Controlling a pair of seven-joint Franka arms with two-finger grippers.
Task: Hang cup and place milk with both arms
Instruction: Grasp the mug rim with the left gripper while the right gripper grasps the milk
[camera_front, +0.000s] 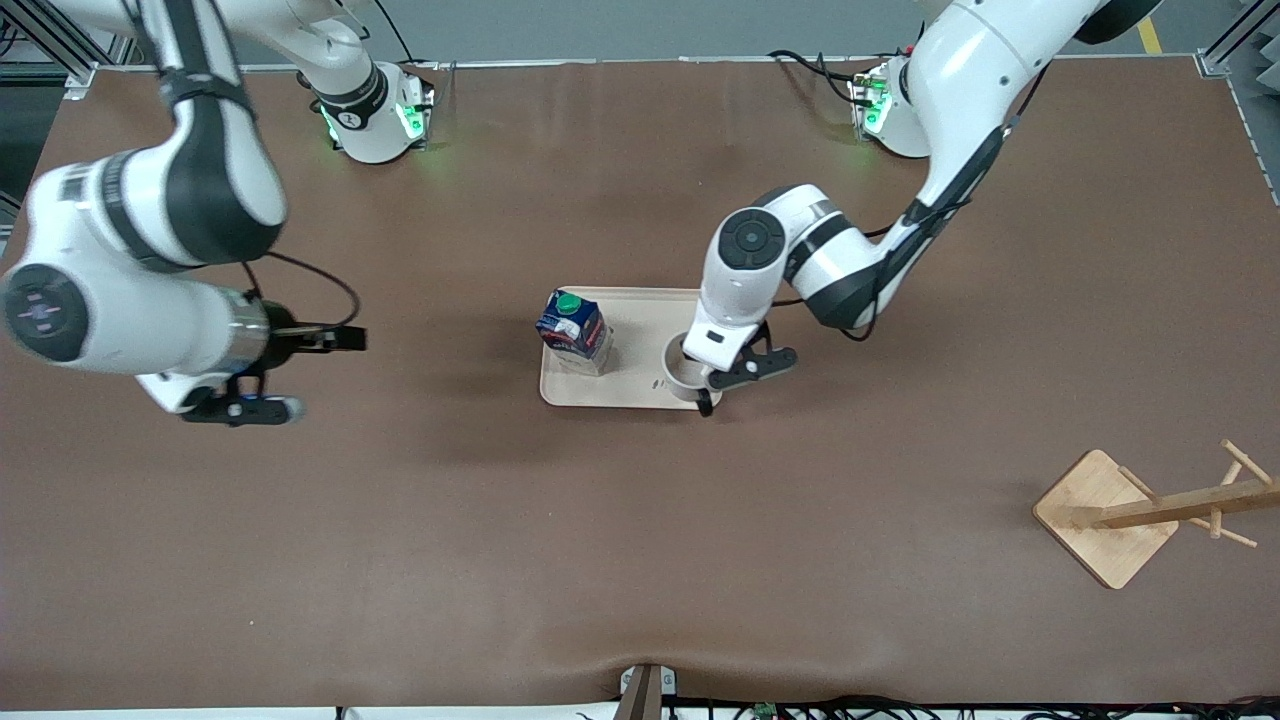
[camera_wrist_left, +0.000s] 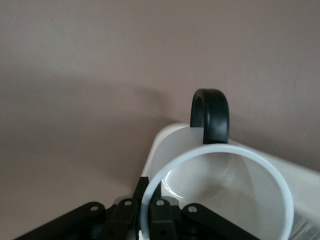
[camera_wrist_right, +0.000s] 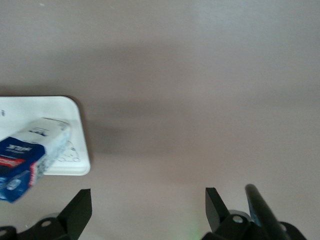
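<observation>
Over tray (camera_front: 640, 392), left tool (camera_front: 705, 385) gripping cup (camera_front: 682, 372)

The whole table (camera_front: 640, 560) is being viewed from high above by the front camera, which is facing the arm bases along the top edge. The cup (camera_wrist_left: 220, 195) is being looked down into at very close range from the left wrist, with a tray (camera_wrist_left: 305, 185) corner beneath; this tray (camera_front: 640, 385) is also being seen in the front view. The milk (camera_wrist_right: 25, 160) and tray (camera_wrist_right: 60, 107) corner are being seen from the right wrist, held higher over bare table.
</observation>
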